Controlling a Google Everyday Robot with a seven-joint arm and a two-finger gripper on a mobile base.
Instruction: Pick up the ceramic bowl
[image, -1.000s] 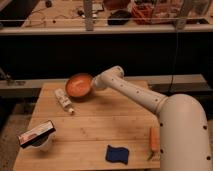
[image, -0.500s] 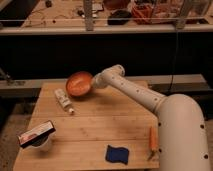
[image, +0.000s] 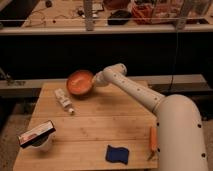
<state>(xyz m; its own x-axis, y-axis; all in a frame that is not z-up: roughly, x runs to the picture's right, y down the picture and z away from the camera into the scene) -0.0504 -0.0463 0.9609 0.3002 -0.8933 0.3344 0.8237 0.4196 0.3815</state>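
We see our white arm (image: 140, 95) reaching from the lower right up and leftward across the wooden bench (image: 95, 125), its forearm stretched out nearly straight. The end effector (image: 96, 80) sits at the right rim of the orange ceramic bowl (image: 80, 82) and is clamped on it. The bowl is tilted, its inside facing us, raised above the bench's far left corner. Below it lies a white tube (image: 64, 101). Near the front edge rest a blue sponge (image: 117, 154), a carrot (image: 153, 139) and a white cup (image: 39, 137).
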